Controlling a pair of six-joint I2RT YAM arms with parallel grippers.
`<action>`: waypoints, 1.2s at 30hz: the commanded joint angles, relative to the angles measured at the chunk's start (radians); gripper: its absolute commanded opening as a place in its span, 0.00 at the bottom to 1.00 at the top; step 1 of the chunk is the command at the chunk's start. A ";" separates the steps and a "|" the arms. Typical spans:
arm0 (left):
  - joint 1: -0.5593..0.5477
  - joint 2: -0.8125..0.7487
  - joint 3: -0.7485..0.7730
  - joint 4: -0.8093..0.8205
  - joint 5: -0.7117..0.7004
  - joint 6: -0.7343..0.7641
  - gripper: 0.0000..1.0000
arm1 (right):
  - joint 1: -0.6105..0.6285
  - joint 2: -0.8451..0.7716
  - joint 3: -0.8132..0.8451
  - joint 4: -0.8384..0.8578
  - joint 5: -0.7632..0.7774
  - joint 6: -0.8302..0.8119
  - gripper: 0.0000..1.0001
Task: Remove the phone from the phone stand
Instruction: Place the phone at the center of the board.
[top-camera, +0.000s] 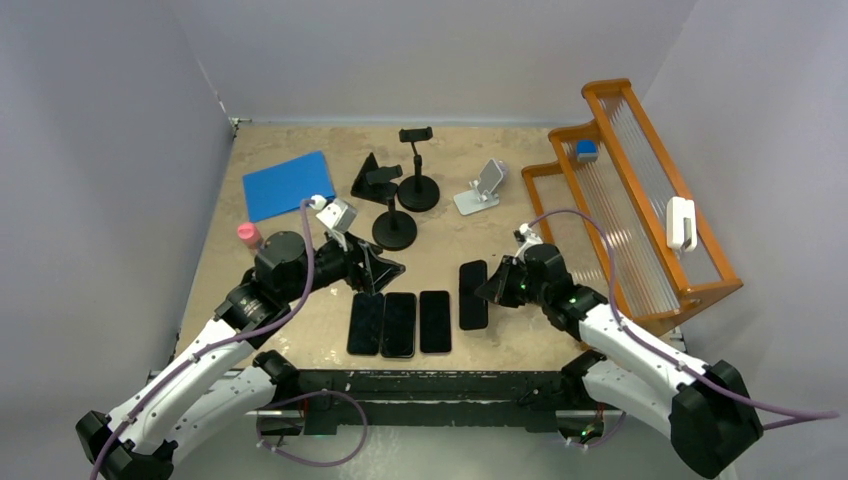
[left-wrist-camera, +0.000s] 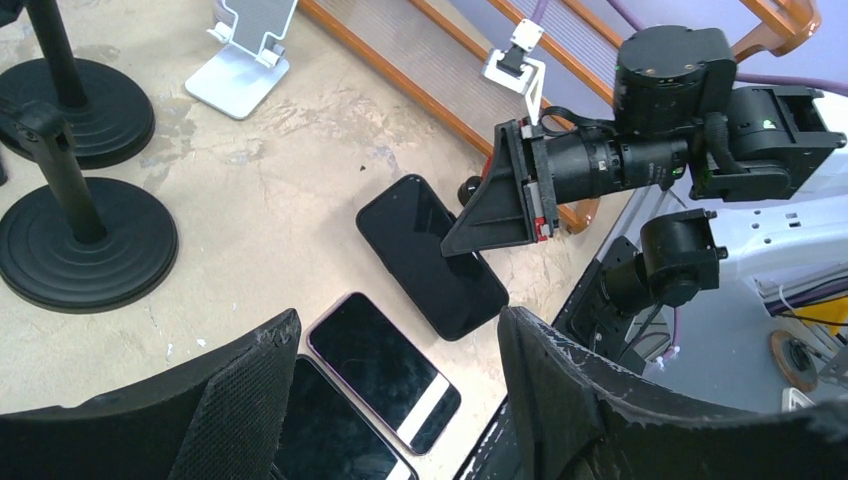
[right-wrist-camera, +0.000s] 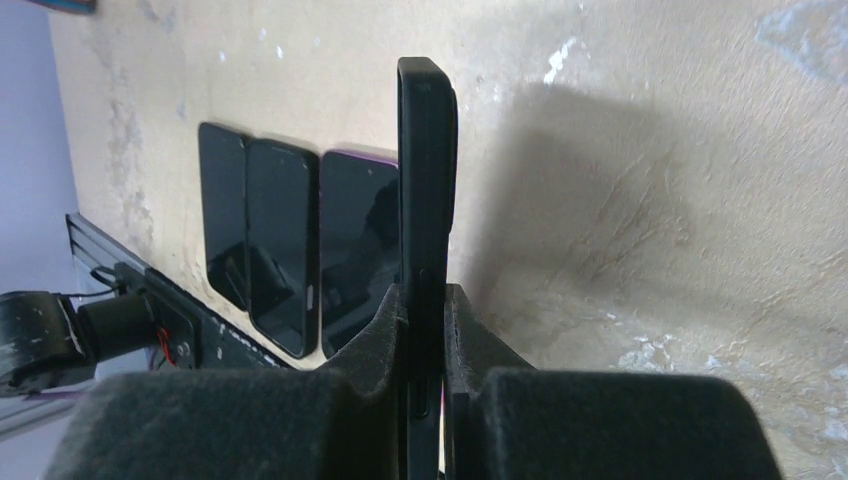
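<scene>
Over beige counter (top-camera: 470, 240), right jaws clamped on slim black phone (right-wrist-camera: 427, 180), left jaws spread wide, empty, orange slatted rack (top-camera: 607, 89) holding small blue block (top-camera: 586, 150), white gadget (top-camera: 681, 223)

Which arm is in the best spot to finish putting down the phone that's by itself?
The right. The right pincer is shut on the edge of the lone phone, so it only needs to lower it and let go. The left pincer hangs open by the three other phones, holding nothing.

Middle of one long edge of held phone (right-wrist-camera: 428, 180) hidden inside right gripper (right-wrist-camera: 426, 305). One flat phone (left-wrist-camera: 325, 440) cut off by btm edge, left wrist cam.
</scene>
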 joint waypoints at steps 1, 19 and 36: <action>-0.003 -0.009 0.008 0.013 0.019 0.032 0.69 | -0.004 0.015 0.010 0.068 -0.067 0.006 0.00; -0.003 -0.021 0.016 -0.008 0.020 0.040 0.69 | -0.003 0.120 0.005 0.061 -0.139 -0.010 0.00; -0.003 -0.018 0.012 0.000 0.040 0.030 0.68 | -0.004 0.088 -0.094 0.100 -0.187 0.086 0.00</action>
